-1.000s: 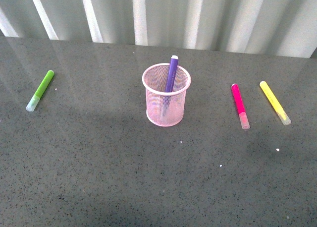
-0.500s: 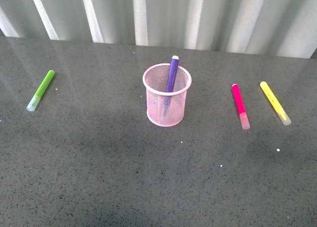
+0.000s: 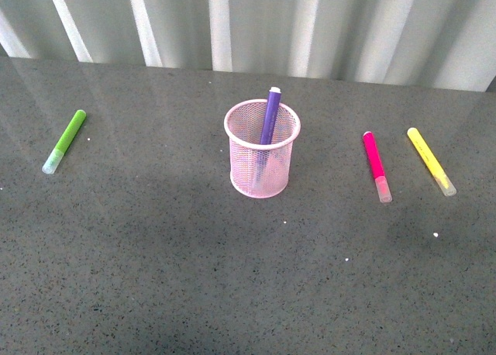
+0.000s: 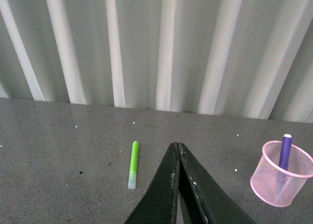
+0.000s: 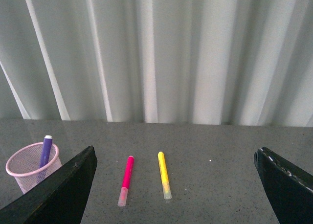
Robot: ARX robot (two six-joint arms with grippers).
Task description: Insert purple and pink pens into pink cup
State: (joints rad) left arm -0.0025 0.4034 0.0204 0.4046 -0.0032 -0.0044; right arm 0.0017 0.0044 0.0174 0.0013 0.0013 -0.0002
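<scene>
Nothing moved; purple pen (image 3: 268, 116) in cup (image 3: 252, 173)
Pink pen (image 3: 374, 160) lies centre-right, untouched; left claw (image 4: 177, 146) pressed together; right claw (image 5: 175, 154) spread

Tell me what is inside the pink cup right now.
The purple pen stands inside the pink cup, leaning, with its top poking above the rim. The mesh blurs its lower part, so the cup's floor cannot be seen. The pink pen lies outside, on the table.

Purple pen (image 3: 269, 116) base dim, perhaps capped, behind pink cup (image 3: 245, 174) mesh
</scene>
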